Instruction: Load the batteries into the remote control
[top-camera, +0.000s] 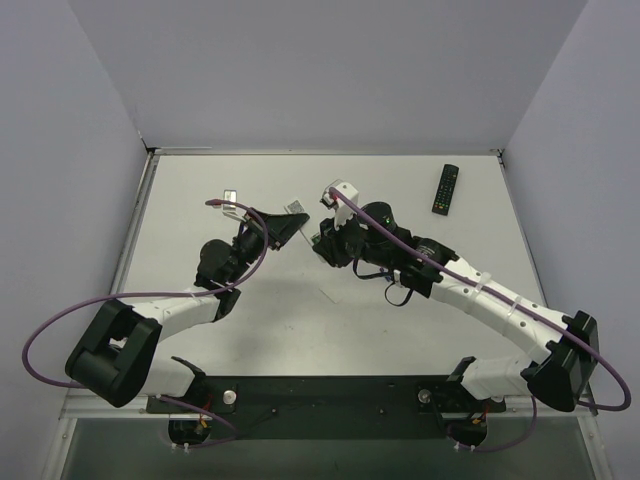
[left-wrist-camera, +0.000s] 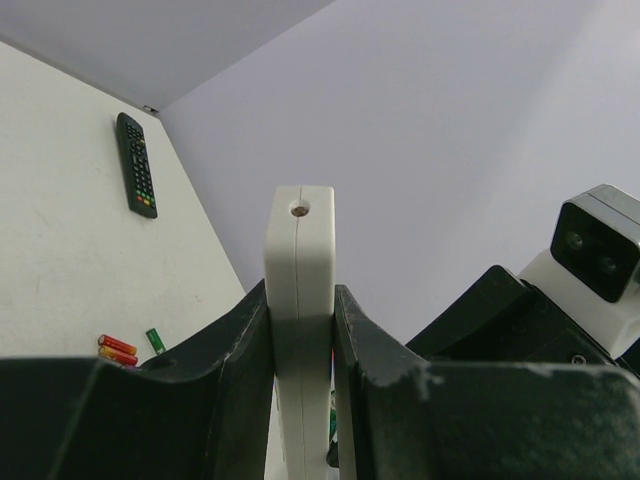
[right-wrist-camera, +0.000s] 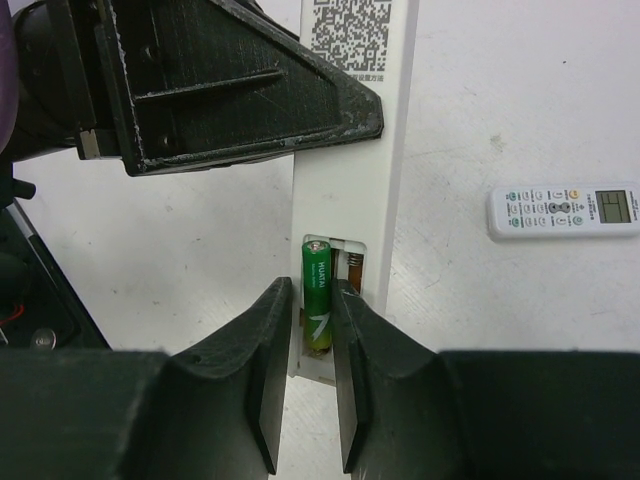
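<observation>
My left gripper (left-wrist-camera: 301, 296) is shut on the slim white remote control (left-wrist-camera: 299, 240), holding it on edge above the table. In the right wrist view the remote control (right-wrist-camera: 350, 190) shows its back, with the battery bay open. One green battery (right-wrist-camera: 318, 285) lies in the bay's left slot; the right slot (right-wrist-camera: 353, 268) shows only its spring. My right gripper (right-wrist-camera: 312, 300) straddles that battery, its jaws narrowly open with a thin gap on the left side. A second green battery (left-wrist-camera: 155, 340) lies on the table. From above, both grippers (top-camera: 285, 228) (top-camera: 322, 240) meet mid-table.
A black remote (top-camera: 445, 188) lies at the back right. A wider white remote with a display (right-wrist-camera: 565, 209) lies on the table right of the bay. Red cells (left-wrist-camera: 117, 349) lie beside the loose green one. A small pale piece (top-camera: 230, 195) sits at the back left.
</observation>
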